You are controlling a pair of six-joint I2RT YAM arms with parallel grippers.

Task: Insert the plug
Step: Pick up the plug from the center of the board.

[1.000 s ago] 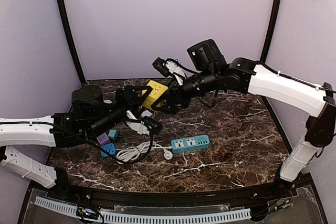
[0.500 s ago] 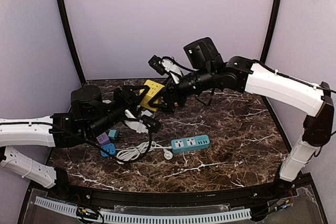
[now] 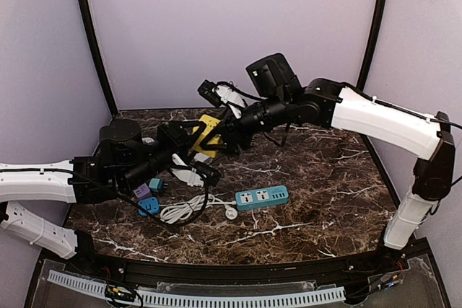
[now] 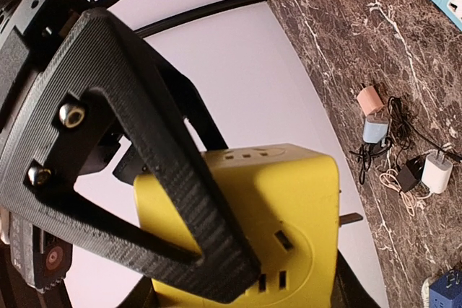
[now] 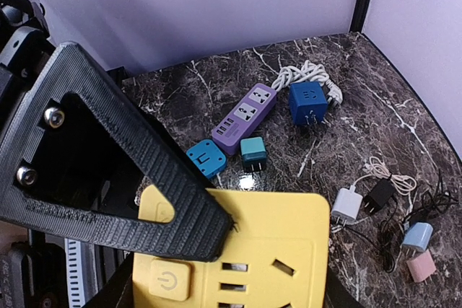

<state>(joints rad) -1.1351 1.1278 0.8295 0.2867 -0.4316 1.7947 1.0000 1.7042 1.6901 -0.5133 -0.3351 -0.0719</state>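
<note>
The right gripper (image 3: 222,137) has shifted left onto the cube (image 3: 207,127); its grip cannot be confirmed. The left gripper (image 3: 186,141) pinches the cube behind the strip (image 3: 262,197). Opposed pulls may dislodge it.

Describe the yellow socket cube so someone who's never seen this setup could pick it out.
Above the back of the dark marble table, left of centre, the left gripper holds the yellow socket cube off the surface, the right gripper beside it. It is the only yellow thing; the teal power strip lies flat nearer the front.
</note>
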